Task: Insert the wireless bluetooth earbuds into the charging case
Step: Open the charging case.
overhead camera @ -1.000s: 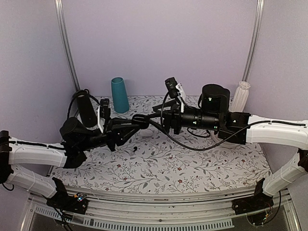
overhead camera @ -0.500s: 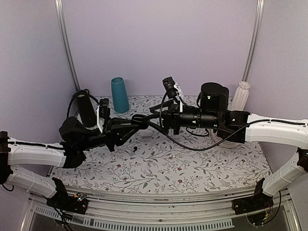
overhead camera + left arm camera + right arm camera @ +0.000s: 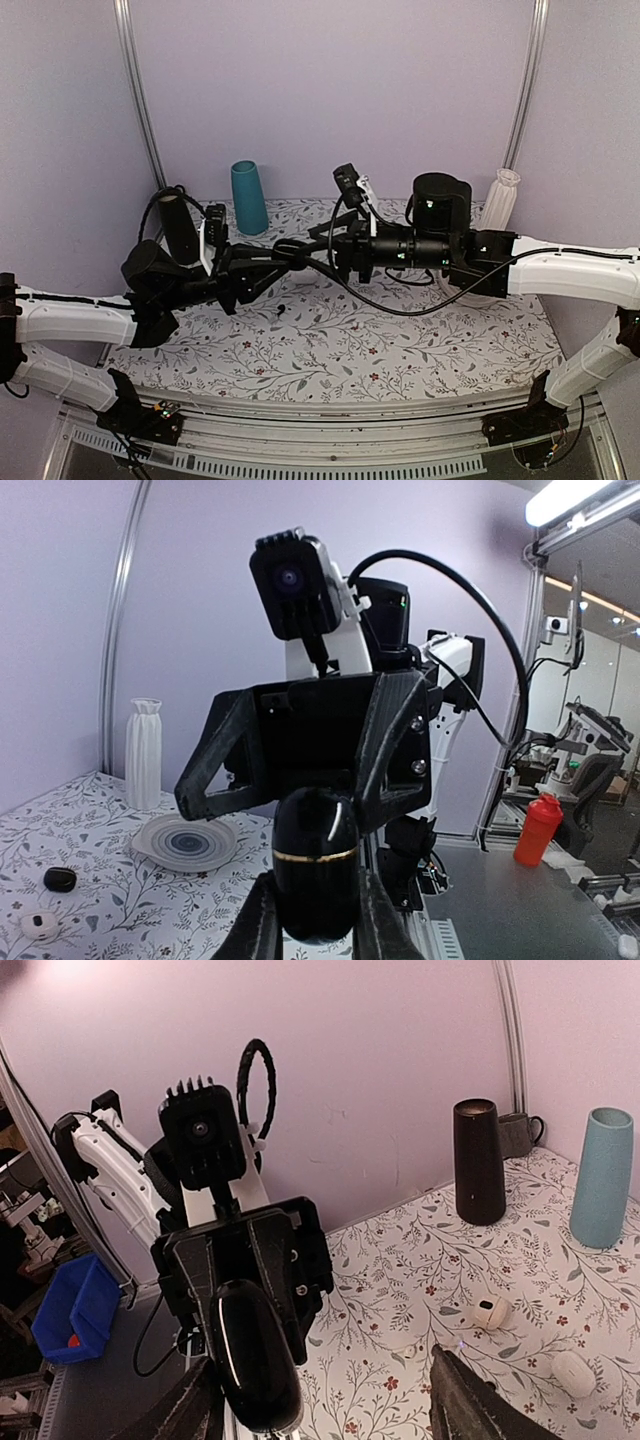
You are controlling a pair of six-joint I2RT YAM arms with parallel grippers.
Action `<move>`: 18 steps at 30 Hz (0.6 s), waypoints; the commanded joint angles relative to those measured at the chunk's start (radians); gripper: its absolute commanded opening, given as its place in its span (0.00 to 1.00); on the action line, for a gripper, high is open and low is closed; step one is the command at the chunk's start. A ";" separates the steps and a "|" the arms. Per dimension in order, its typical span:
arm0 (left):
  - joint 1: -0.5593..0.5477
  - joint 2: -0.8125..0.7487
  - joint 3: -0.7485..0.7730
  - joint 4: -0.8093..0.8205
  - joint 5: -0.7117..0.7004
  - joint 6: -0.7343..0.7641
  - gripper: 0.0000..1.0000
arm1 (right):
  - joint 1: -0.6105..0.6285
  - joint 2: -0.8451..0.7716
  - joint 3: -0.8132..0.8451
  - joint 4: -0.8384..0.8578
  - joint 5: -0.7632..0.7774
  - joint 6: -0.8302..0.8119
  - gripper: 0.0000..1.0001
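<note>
My left gripper (image 3: 318, 912) is shut on the charging case (image 3: 315, 865), a glossy black case with a thin gold seam, lid closed, held in the air over the table's middle. In the top view the left gripper (image 3: 284, 254) and the case (image 3: 293, 247) meet my right gripper (image 3: 326, 240). In the right wrist view the right gripper (image 3: 330, 1406) is open wide, with the case (image 3: 255, 1355) near its left finger. I cannot tell whether they touch. A tiny black speck (image 3: 281, 310) on the table may be an earbud; no earbud is clear otherwise.
A teal vase (image 3: 248, 197) and a black cylinder (image 3: 180, 228) stand at the back left. A white ribbed vase (image 3: 501, 198) and a plate (image 3: 185, 840) are at the back right. Two white cases (image 3: 490, 1312) (image 3: 573, 1373), a black oval lump (image 3: 60, 879) and a tiny white bud (image 3: 409, 1352) lie on the table.
My right arm has crept left, bringing its open gripper closer round the case. The left gripper has held the case still.
</note>
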 commanded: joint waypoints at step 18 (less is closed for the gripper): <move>0.007 -0.023 0.016 -0.005 0.058 0.059 0.00 | -0.029 -0.016 0.044 -0.020 0.023 0.030 0.70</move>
